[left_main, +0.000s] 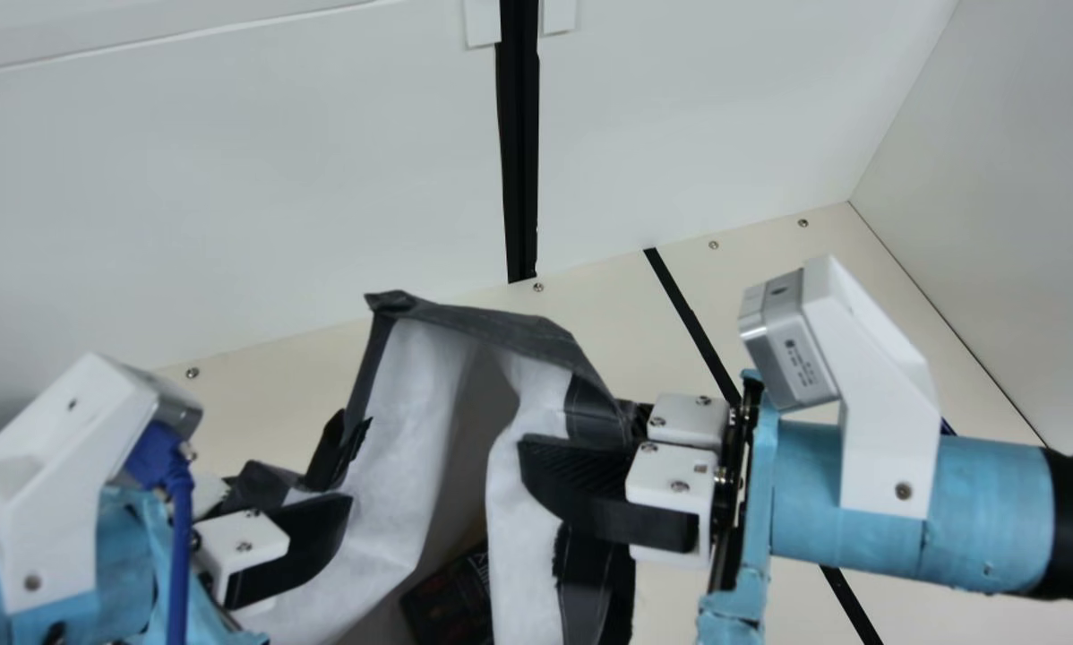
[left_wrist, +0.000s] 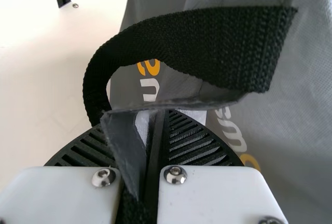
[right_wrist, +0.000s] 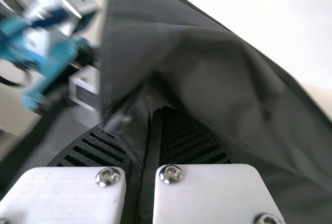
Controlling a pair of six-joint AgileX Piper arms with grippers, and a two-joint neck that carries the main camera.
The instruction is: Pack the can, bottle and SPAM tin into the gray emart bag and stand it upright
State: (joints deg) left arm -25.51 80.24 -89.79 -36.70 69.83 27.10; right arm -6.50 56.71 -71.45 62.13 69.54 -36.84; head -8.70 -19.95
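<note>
Here, one bag (left_main: pixel 501 324), two tools (left_main: pixel 350 464).

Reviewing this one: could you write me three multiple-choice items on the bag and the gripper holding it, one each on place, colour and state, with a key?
1. In the main view, which part of the gray bag does the right gripper hold?
A. Its left side
B. Its right side
C. Its bottom

2. What colour is the bag's lining?
A. Orange
B. Black
C. White

3. How is the bag's mouth?
A. Open
B. Folded shut
C. Tied with its handles

Key:
1 B: the main view shows this gripper at the bag's right side, and the right wrist view shows gray fabric pinched between its fingers.
2 C: the main view shows white material inside the gray outer fabric.
3 A: the main view looks in between the bag's parted sides.
</note>
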